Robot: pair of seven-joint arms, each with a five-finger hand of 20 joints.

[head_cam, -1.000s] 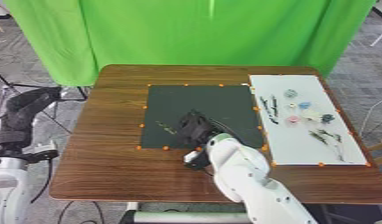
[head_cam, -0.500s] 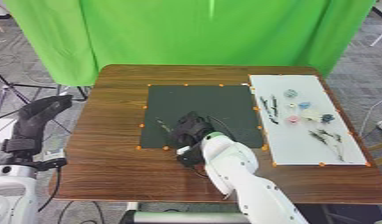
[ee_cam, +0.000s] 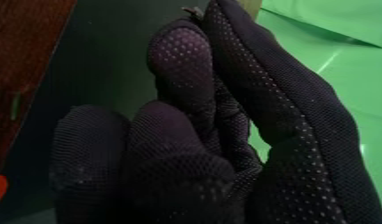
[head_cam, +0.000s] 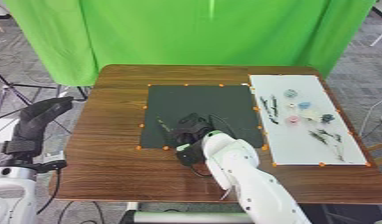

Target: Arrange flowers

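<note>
My right hand (head_cam: pixel 193 129) is over the lower middle of the dark mat (head_cam: pixel 205 97), with a thin green sprig (head_cam: pixel 163 124) extending from its left side. In the right wrist view, thumb and fingertips of the right hand (ee_cam: pixel 183 65) meet, pinching a small bit of the sprig (ee_cam: pixel 193 11). My left hand (head_cam: pixel 43 116) is off the table's left side, fingers extended. On the white board (head_cam: pixel 294 152) lie a pale green flower (head_cam: pixel 290 93), a blue flower (head_cam: pixel 305 105), a pink flower (head_cam: pixel 292 119), a dark blue flower (head_cam: pixel 327 118) and leafy stems (head_cam: pixel 274 107).
Orange markers (head_cam: pixel 141 126) run along the edges of the mat and board. The brown table (head_cam: pixel 103 150) surrounds them, and a green curtain (head_cam: pixel 196 35) hangs behind its far edge. A black cable loops beside the right wrist.
The sprig has turned more upright and shifted slightly with my right hand, whose wrist has rotated. My left arm has swung a little toward the table.
</note>
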